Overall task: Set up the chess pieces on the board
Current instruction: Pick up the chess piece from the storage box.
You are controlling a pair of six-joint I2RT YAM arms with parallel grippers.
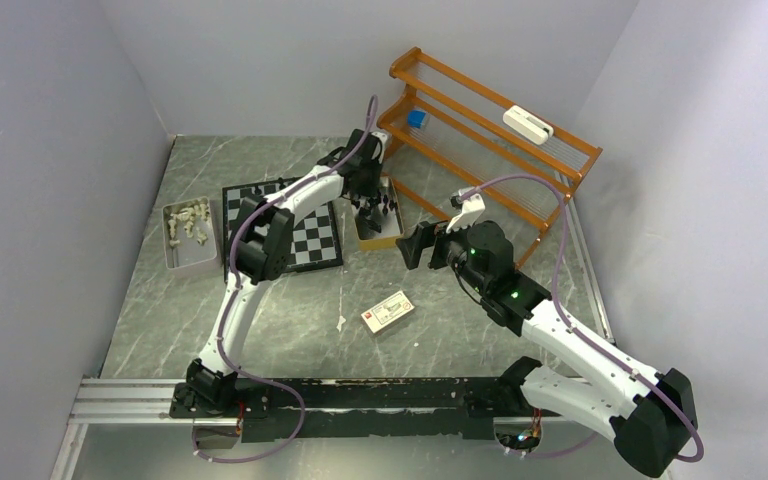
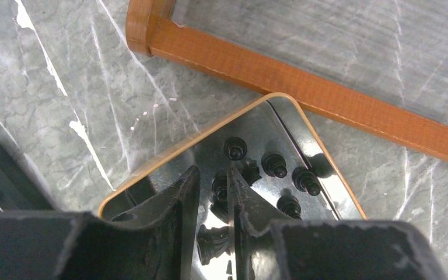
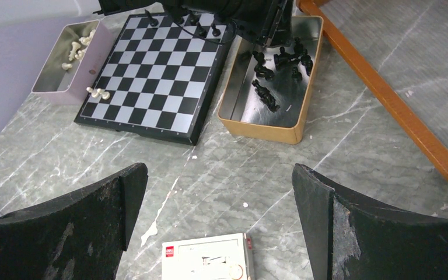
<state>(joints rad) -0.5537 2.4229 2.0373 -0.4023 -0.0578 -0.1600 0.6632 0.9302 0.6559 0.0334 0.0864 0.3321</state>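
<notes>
The board lies left of centre, with a few black chess pieces on its far row and two pale ones at its left edge. More black pieces lie in a tan tin just right of the board. My left gripper reaches down into that tin. Its jaws stand a narrow gap apart, still closing on a black piece. My right gripper hovers wide open and empty over the table, in front of the tin.
A grey tin with several pale pieces stands left of the board. A small white box lies on the table under my right gripper. A wooden rack runs along the back right, its bottom rail close behind the tan tin.
</notes>
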